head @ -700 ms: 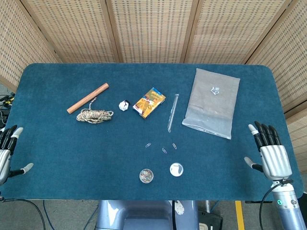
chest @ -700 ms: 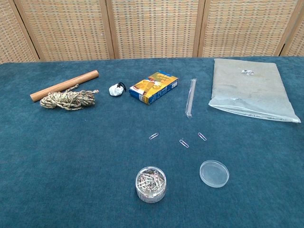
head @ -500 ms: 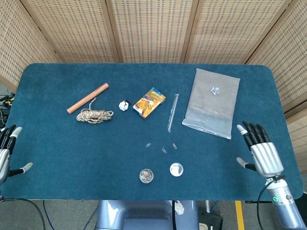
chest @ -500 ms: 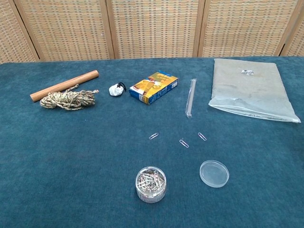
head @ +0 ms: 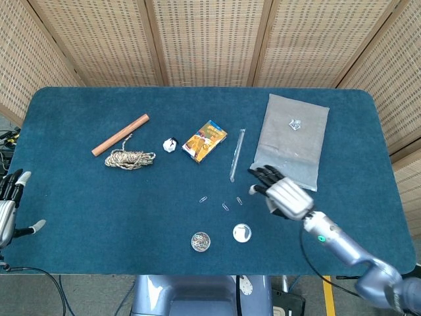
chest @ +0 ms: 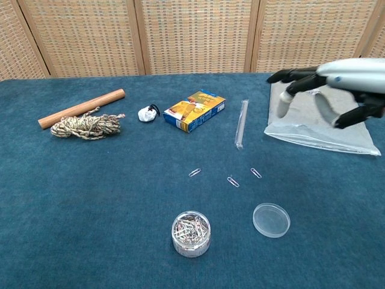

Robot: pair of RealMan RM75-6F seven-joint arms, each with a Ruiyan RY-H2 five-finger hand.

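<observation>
My right hand (head: 279, 193) hovers open, fingers spread, above the table beside the lower left corner of a clear plastic bag (head: 291, 139). In the chest view this hand (chest: 331, 84) shows in front of the bag (chest: 301, 123) and holds nothing. Three loose paper clips (head: 225, 206) lie just left of it, with a round jar of clips (head: 200, 241) and its clear lid (head: 242, 232) nearer the front edge. My left hand (head: 8, 204) stays open at the table's left edge, holding nothing, and does not show in the chest view.
A clear tube (head: 237, 155), a yellow and blue box (head: 204, 140), a small white lump (head: 170, 145), a coil of rope (head: 129, 158) and a wooden dowel (head: 120, 135) lie across the middle and left. Wicker screens stand behind the table.
My right hand has swung from the table's right front edge inward and leftward, to beside the bag's corner near the loose clips. The left hand has barely moved.
</observation>
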